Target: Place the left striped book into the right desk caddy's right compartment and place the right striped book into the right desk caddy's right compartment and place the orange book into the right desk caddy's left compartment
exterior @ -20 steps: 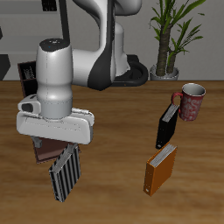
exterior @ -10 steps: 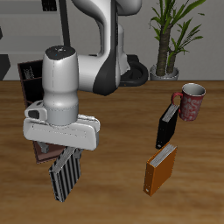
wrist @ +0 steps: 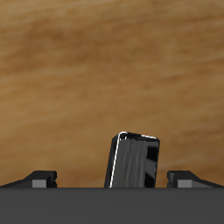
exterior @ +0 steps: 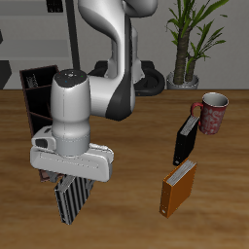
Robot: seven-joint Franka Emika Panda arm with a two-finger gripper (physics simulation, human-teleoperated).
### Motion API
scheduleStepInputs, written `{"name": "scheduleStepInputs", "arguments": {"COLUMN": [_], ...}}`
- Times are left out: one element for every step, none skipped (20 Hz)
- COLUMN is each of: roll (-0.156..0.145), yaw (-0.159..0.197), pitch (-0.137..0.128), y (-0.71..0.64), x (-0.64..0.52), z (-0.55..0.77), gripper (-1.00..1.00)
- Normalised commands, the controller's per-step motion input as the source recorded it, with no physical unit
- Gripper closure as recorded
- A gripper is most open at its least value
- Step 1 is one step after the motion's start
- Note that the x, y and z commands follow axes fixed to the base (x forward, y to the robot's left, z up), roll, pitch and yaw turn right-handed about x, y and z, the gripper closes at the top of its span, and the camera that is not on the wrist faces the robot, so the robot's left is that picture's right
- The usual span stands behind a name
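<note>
Near the table's (exterior: pixel 126 209) front edge, directly under the gripper (exterior: pixel 70 182), a thin striped book (exterior: pixel 71 198) stands on the wood, its cover banded in black and grey vertical stripes. In the wrist view the same striped book (wrist: pixel 133 161) shows as a dark glossy slab with a pale outline along its upper edge, sitting between the two fingertips (wrist: pixel 40 178); both tips stand clear of its sides with bare wood showing in the gaps, so the fingers are spread and not clamped on it.

Just behind the gripper, mostly hidden by the hand, a small piece of a dark maroon-brown object (exterior: pixel 44 173) shows; what it is cannot be told from here. Farther back, by the table's rear edge, stands a dark desk caddy (exterior: pixel 37 89) with black inner walls; whether anything sits inside it cannot be told.

Well apart across the table, the orange book (exterior: pixel 178 189) stands with white page edges showing. Behind it a plain black book (exterior: pixel 186 140) stands in front of a maroon patterned mug (exterior: pixel 211 112). A potted plant (exterior: pixel 191 39) stands at the back.
</note>
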Motion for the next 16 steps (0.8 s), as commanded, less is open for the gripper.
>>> {"name": "scheduleStepInputs", "arguments": {"roll": [0.019,0.008,0.013,0.0,0.01,-0.023,0.0,-0.002,-0.054,0.003,0.018,-0.044,0.019,-0.001,0.0,-0.015], "yaw": [-0.041,0.053,0.027,0.0,-0.056,-0.029,0.073,-0.025,0.007,0.039,0.067,0.007,-0.039,0.048,0.0,-0.017], "pitch": [0.036,0.042,0.023,0.0,0.043,0.031,0.058,0.028,0.066,0.087,-0.003,0.048,0.022,-0.001,0.0,0.008], "y": [-0.04,0.05,0.01,0.08,-0.06,-0.08,0.03,-0.11,-0.13,-0.06,-0.08,-0.16,-0.06,-0.09,0.04,-0.02], "x": [-0.01,0.02,-0.03,-0.07,0.02,0.02,0.02,0.03,0.0,0.01,0.0,0.0,0.02,-0.09,-0.02,-0.01], "z": [-0.16,-0.16,-0.17,0.01,-0.14,-0.21,-0.21,-0.18,-0.23,-0.22,-0.22,-0.16,-0.11,-0.12,0.0,-0.04], "gripper": [-1.0,-1.0,-1.0,-1.0,-1.0,-1.0,-1.0,-1.0,-1.0,-1.0,-1.0,1.0,1.0,1.0,1.0,1.0]}}
